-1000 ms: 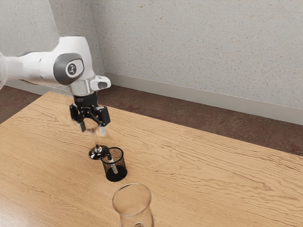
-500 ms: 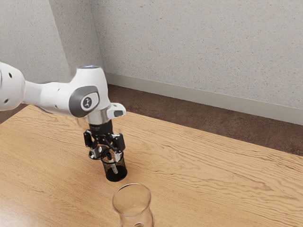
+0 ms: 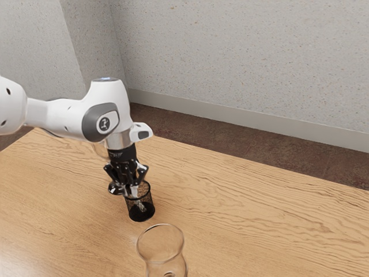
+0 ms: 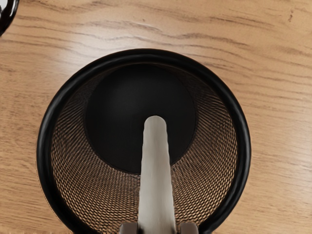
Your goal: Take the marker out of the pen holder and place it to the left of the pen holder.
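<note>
In the exterior view my gripper [image 3: 132,192] points down at the mouth of the black mesh pen holder [image 3: 141,214], its fingers close together around the marker's upper part. The marker's pale lower part [image 3: 142,206] shows through the mesh, inside the holder. In the wrist view the pale marker [image 4: 156,175] leans within the round pen holder [image 4: 243,146]. Both fingertips of my gripper [image 4: 158,228] press on it from two sides near the holder's rim. The cap end is hidden by the fingers.
A clear glass [image 3: 161,247] stands on the wooden table [image 3: 248,231] nearer the camera than the holder. Just behind the holder, toward the exterior view's left, is a stemmed glass with a dark, shiny base [image 3: 115,188], partly hidden by my hand.
My hand has come down from above the stemmed glass, toward the exterior view's right, to the pen holder. Over the last half second the fingers have closed on the marker.
</note>
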Tool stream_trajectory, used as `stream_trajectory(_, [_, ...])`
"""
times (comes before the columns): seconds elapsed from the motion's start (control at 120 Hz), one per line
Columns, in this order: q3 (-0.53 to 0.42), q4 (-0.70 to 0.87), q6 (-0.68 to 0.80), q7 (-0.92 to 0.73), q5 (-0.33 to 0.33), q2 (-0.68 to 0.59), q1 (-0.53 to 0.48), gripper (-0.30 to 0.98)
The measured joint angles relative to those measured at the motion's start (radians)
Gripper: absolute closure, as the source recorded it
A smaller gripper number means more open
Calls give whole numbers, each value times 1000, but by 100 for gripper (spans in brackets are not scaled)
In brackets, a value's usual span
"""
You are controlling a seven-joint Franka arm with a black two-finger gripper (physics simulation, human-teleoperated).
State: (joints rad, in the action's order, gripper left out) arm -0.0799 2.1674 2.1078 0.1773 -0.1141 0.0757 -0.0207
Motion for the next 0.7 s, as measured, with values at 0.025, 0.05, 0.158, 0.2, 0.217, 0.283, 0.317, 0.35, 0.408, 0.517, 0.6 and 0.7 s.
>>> stream_trajectory(0.025, [0,0,-3,3,1,-9,0,71])
stream_trajectory(0.05, [0,0,-7,6,5,-21,-1,72])
stream_trajectory(0.158, [1,-5,-33,18,27,-94,-3,74])
stream_trajectory(0.2, [-2,-8,-57,23,37,-139,-7,75])
stream_trajectory(0.217, [-7,-9,-68,25,40,-160,-11,75])
stream_trajectory(0.283, [-22,-9,-105,31,53,-228,-8,76])
stream_trajectory(0.317, [-34,-7,-127,34,57,-264,-4,76])
stream_trajectory(0.35, [-46,0,-153,37,60,-302,1,76])
stream_trajectory(0.408, [-57,56,-195,41,63,-407,5,77])
stream_trajectory(0.517, [-60,133,-271,48,66,-544,-35,77])
stream_trajectory(0.6, [-60,151,-313,49,67,-548,-109,77])
stream_trajectory(0.7, [-49,154,-299,40,84,-475,-205,77])
